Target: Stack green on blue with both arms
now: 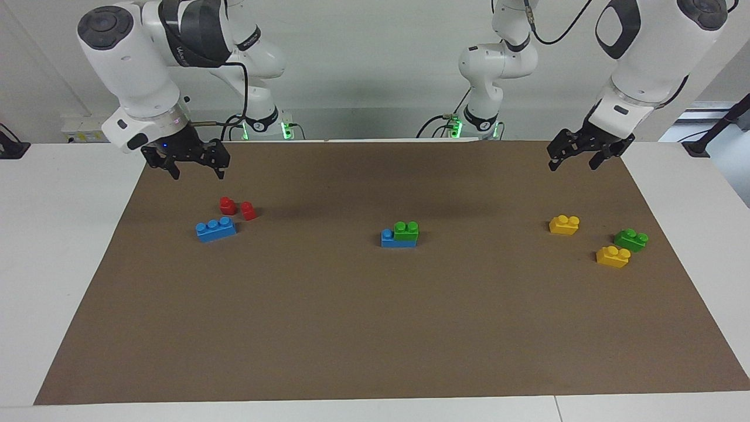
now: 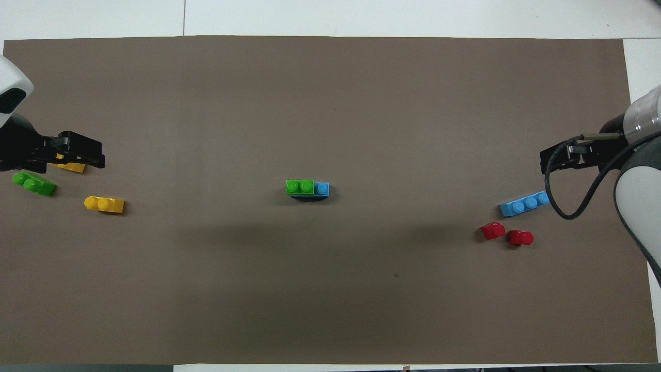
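A green brick (image 1: 406, 230) sits stacked on a blue brick (image 1: 388, 238) in the middle of the brown mat, covering two of its studs; the stack also shows in the overhead view, green (image 2: 299, 186) on blue (image 2: 321, 189). A second blue brick (image 1: 216, 228) lies toward the right arm's end. A second green brick (image 1: 631, 239) lies toward the left arm's end. My right gripper (image 1: 197, 172) hangs open and empty in the air over the mat near the red pieces. My left gripper (image 1: 573, 164) hangs open and empty over the mat near the yellow bricks.
Two small red pieces (image 1: 228, 205) (image 1: 248, 210) lie just nearer to the robots than the second blue brick. Two yellow bricks (image 1: 564, 224) (image 1: 613, 256) lie beside the second green brick. The brown mat (image 1: 375, 328) covers the white table.
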### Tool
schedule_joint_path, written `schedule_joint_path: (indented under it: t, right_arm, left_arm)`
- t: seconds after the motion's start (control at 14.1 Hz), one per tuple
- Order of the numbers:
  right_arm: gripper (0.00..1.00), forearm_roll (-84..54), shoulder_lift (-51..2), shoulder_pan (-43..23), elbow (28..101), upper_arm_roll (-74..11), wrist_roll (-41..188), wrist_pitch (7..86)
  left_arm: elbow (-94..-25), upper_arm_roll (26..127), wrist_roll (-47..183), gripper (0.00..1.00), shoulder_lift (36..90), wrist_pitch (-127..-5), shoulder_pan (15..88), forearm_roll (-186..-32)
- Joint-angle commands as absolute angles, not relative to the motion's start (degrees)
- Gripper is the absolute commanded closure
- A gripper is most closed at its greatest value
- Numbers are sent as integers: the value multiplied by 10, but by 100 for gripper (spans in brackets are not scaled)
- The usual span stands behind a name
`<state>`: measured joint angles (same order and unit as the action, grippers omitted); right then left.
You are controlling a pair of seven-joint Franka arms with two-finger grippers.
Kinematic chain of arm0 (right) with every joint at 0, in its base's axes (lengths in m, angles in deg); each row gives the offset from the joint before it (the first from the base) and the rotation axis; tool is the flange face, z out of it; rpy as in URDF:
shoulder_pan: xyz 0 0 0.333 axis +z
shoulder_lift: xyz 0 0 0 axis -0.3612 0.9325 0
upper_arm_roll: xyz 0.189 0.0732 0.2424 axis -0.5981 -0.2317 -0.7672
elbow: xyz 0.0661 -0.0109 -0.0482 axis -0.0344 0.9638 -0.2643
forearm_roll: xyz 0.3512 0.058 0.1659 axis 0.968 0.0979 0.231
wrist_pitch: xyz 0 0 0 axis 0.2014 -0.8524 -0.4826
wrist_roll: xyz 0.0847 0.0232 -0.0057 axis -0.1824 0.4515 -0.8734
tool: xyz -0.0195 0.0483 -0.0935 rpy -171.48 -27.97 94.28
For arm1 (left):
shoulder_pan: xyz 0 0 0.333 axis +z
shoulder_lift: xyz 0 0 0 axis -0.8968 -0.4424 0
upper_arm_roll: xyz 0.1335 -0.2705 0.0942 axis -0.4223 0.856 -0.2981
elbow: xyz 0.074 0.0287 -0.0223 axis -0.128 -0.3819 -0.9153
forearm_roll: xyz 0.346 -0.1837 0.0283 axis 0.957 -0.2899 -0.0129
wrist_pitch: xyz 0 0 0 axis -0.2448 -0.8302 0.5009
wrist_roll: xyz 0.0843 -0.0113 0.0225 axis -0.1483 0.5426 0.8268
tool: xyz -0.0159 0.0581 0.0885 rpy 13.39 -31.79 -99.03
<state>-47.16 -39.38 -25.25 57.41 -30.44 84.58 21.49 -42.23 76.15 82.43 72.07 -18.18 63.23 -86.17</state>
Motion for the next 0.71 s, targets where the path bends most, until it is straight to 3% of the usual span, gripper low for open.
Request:
schedule_joint_path:
  t: [0.0, 0.64]
  right_arm:
    - [0, -482, -399, -259, 579, -309, 833, 210]
    - [0, -477, -399, -261, 579, -309, 834, 211]
  left_arm:
    - [-415, 761, 845, 0, 720, -181, 638, -875]
    - [-415, 763, 843, 0, 720, -180, 637, -873]
